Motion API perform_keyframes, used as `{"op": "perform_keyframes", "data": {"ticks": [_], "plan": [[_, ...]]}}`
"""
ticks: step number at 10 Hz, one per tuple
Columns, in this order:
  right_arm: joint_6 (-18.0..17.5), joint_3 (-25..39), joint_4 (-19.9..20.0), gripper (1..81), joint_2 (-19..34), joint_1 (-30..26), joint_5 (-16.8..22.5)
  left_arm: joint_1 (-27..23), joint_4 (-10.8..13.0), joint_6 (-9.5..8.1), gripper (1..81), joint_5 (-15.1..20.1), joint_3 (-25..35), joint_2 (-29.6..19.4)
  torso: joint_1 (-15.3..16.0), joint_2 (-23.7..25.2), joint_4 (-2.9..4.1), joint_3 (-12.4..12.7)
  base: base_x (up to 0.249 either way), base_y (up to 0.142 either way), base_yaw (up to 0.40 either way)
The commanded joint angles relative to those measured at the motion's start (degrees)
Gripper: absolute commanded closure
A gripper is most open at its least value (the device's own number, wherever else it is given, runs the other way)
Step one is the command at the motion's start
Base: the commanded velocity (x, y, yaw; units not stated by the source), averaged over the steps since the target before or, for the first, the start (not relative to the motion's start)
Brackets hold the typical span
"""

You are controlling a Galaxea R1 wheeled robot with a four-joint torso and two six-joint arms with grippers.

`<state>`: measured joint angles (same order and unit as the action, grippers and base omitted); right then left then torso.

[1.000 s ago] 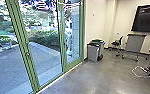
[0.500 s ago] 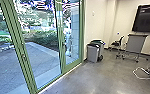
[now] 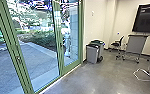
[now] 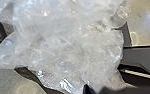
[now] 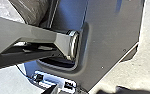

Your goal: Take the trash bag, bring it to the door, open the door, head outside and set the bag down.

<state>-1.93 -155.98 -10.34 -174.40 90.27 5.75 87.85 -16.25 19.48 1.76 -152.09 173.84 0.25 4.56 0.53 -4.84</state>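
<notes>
1. The trash bag [image 4: 66, 47] shows large and close in the left wrist view, a pale, see-through, crinkled mass near the left gripper [image 4: 98, 90]. Whether that gripper has hold of it cannot be told.
2. The right gripper [image 5: 83, 90] is near the robot's own dark plate; its state cannot be told either. Some grey crumpled plastic [image 5: 32, 11] shows close by, perhaps part of the same bag.
3. The bag looks light for its bulk, thin-skinned and soft, so it probably gives under any squeeze and sags wherever it has no support.
4. Its shiny film may slip, and a pinch on one loose fold could stretch or tear it. Gathered plastic at the neck would make the best hold, with several layers bunched together; the neck cannot be made out.
5. Being floppy, it is likely to swing as the robot drives and could catch on the base or the frame, so slow, smooth turns suit it.
6. The door [image 3: 11, 41], green-framed and glazed, appears shut, with a small fitting [image 3: 18, 58] on its frame. Pavement [image 3: 33, 60] lies beyond the glass. Opening it calls for keeping the soft bag out of the gap.
</notes>
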Motion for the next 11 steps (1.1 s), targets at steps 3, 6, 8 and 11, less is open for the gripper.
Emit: {"op": "perform_keyframes", "data": {"ticks": [3,6,8,11], "plan": [[-0.01,-0.10,-0.12,1.0,-0.01,-2.33,3.30,-2.54,0.43,0.29,81.1,3.69,0.30,0.11,0.00,0.00,0.00,0.00,0.151,-0.071,0.000],[-0.01,-0.72,-0.03,1.0,0.25,-2.33,3.22,-2.46,0.52,0.29,81.1,3.69,0.30,0.72,0.00,0.00,0.00,0.00,0.151,-0.071,0.000],[-0.01,-0.63,-0.21,1.0,-0.01,-2.50,3.30,-2.46,0.52,0.29,81.1,3.78,0.30,0.55,0.00,0.00,0.00,0.00,0.151,-0.071,0.000],[-0.01,-0.72,-0.21,1.0,-0.80,-2.68,3.30,-2.37,0.52,0.29,81.1,3.87,0.30,0.55,0.00,0.00,0.00,0.00,0.151,-0.072,0.000]]}}
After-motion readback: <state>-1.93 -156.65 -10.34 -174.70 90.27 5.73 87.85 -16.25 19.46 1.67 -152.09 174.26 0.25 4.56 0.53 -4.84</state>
